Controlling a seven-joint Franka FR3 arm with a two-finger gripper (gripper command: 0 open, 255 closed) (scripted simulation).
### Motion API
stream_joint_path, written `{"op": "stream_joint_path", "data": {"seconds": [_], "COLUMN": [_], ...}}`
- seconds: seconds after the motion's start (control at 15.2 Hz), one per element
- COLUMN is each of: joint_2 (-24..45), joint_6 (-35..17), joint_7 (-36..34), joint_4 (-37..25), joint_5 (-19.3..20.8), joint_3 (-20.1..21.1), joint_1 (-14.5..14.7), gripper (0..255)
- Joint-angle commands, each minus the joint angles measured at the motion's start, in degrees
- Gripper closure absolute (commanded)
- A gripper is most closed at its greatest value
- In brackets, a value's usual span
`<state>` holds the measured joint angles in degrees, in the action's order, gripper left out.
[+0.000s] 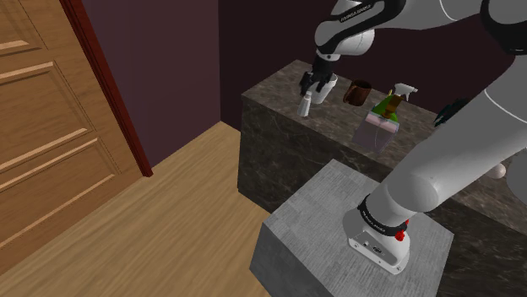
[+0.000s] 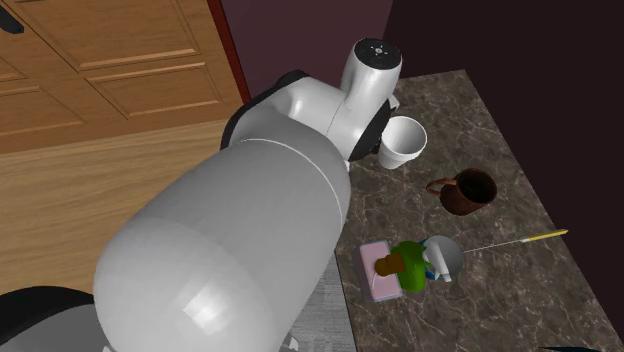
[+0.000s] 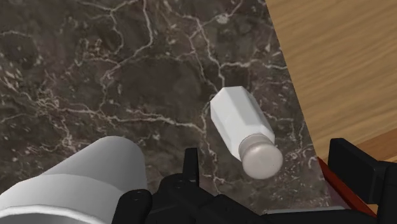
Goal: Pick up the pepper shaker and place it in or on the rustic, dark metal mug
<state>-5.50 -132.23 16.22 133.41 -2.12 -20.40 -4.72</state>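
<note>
In the wrist view, the picture's edge cuts off the white tapered cup point(image 3: 76, 178), and the black two-finger gripper point(image 3: 263, 159) covers part of it. One of the gripper's fingers runs off the frame. In the second exterior view, the bulky white arm point(image 2: 250, 230) hides the door-side edge of the dark veined marble counter point(image 2: 470, 300) and part of the cup's rim. In the shoulder view, a small pale round thing point(image 1: 503, 170) peeps past the arm, too small to identify.

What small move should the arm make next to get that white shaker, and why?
Probably ease straight down. The gripper hangs over the pepper shaker with its fingers open, not touching it. The shaker stands on the marbled counter near its edge, beside a white cup. Once lower, closing could clasp it.
</note>
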Motion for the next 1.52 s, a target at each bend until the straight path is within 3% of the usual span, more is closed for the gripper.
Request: {"op": "stream_joint_path", "data": {"seconds": [0.0, 0.26, 0.79, 0.86, 1.45], "joint_2": [1.2, 3.9, 3.9, 3.9, 3.9], "joint_6": [-1.6, -5.1, -5.1, -5.1, -5.1], "joint_7": [0.6, 1.7, 1.7, 1.7, 1.7], "joint_4": [0.3, 1.4, 1.4, 1.4, 1.4], "joint_5": [-0.7, -2.3, -2.2, -2.2, -2.3], "joint_3": [-0.2, -0.2, -0.2, -0.2, -0.2], "joint_1": [0.0, 0.2, 0.2, 0.2, 0.2], "gripper": [0, 0, 0, 255, 255]}}
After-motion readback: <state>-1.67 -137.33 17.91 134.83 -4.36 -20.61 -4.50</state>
